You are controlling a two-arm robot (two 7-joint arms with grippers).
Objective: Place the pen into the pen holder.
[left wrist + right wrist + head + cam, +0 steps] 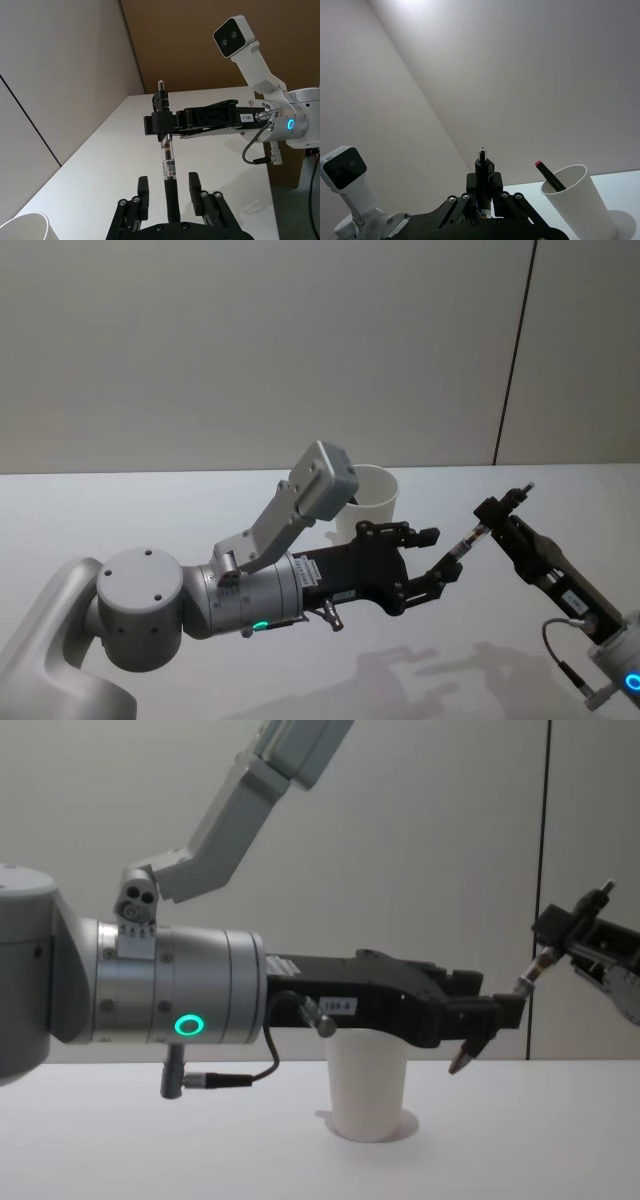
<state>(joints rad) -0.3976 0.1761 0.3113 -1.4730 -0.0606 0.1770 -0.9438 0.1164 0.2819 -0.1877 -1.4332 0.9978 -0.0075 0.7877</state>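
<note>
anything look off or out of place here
Nothing stands out. The cup stands upright with one dark pen leaning inside. The right gripper holds a second pen in the air, its lower end between the open jaws of the left gripper.

The left arm [130, 990] is silver, with a green light ring [188, 1025] and a dark cable [262, 1072]. The left tool [442, 553] is black.

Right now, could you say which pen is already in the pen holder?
The dark red-tipped pen leaning inside the white pen holder; the clear-barrelled pen is clamped in the right gripper, between the left gripper's open fingers.
</note>
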